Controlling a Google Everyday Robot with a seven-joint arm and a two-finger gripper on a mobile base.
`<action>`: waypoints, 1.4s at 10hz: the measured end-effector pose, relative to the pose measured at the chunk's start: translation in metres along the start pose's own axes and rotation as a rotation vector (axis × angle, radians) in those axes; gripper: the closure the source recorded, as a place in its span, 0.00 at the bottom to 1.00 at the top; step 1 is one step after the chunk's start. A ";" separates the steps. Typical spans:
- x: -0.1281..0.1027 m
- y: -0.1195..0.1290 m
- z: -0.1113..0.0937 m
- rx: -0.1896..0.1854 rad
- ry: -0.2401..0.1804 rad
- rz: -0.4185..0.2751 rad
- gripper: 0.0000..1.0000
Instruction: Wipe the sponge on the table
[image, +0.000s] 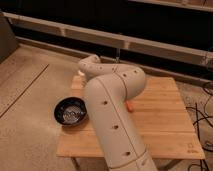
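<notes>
The table (165, 115) has a light slatted wood top with a tiny dark mark (190, 147) at its near right corner. My thick white arm (112, 110) rises from the bottom edge, crosses the table's middle and bends left toward the back left corner. My gripper is hidden behind the arm's end there; it is shut, and I cannot tell on what. A small orange thing lies on the wood, peeking out at the arm's right edge.
A black bowl (70, 111) with something pale inside sits at the table's left edge. A pale bit (79, 73) shows under the arm's end at the back left corner. Speckled floor lies to the left; dark cables (202, 112) trail on the right.
</notes>
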 end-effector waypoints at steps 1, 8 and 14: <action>0.002 0.009 -0.003 -0.025 -0.009 0.008 0.81; 0.081 0.011 0.017 -0.206 0.071 0.232 0.81; 0.148 -0.063 0.007 -0.078 0.121 0.373 0.81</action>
